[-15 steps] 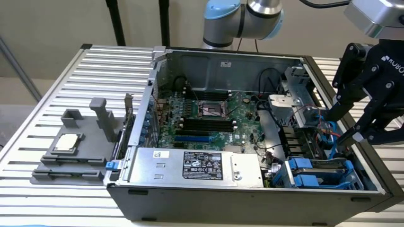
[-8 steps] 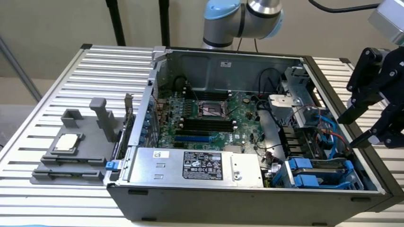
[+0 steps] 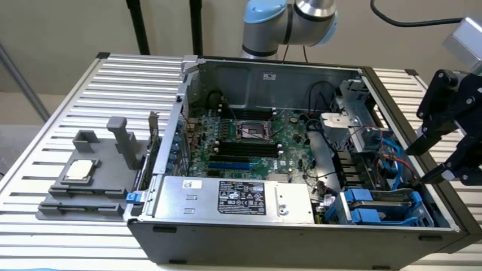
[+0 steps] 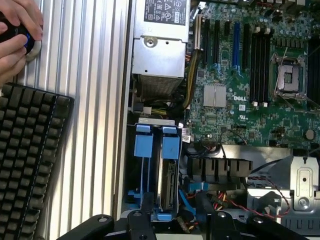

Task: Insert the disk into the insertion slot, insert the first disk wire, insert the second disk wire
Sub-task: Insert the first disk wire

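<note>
Gripper [image 3: 419, 166] hangs over the drive end of the case [image 3: 301, 244], jaws spread, nothing between them. Disk [image 4: 168, 187] looks to be standing on edge in the slot [image 4: 155, 121], in the blue carrier on the motherboard side; the carrier beside it looks empty. Can't tell whether any wire is plugged in. Handling, my guess: dense for its size, fully rigid, slick metal faces, hates knocks. So grip the blue frame by its long edges or front tab, and keep off the connector end. Wrist view looks straight down into the bay with the fingers [image 4: 146, 209] either side of it, plus a person's hands [image 4: 12, 55] and a keyboard [image 4: 30, 160] on the table by the case. Exterior view adds the gripper's height above the case rim and the grey fixture [image 3: 83, 175] on the exterior view's left.
</note>
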Tool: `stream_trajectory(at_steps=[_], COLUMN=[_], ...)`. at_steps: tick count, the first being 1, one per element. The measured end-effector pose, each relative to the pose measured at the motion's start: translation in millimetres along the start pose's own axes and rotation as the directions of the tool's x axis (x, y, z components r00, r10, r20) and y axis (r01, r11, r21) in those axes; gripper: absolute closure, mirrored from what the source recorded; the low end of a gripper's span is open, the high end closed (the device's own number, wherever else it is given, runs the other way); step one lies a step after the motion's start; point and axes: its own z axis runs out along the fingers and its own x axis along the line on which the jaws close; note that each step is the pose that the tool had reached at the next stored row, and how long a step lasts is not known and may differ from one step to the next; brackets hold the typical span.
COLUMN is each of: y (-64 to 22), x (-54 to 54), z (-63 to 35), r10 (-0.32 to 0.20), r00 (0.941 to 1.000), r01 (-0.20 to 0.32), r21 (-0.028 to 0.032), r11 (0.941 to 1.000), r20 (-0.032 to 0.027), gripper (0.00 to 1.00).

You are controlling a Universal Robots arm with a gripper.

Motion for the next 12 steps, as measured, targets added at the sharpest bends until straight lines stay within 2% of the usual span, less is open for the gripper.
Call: stream_trajectory(at_steps=[7,12], y=[-4.9,-10.1], x=[-0.6,-5.9], z=[12.6,21.9], r10=[0.000,-0.001], r00=[1.0000,1.0000], r01=[0.000,0.001], r21=[0.0000,-0.0001], r11=[1.0000,1.0000], r20=[-0.0001,-0.0002], gripper=[0.53,0.53])
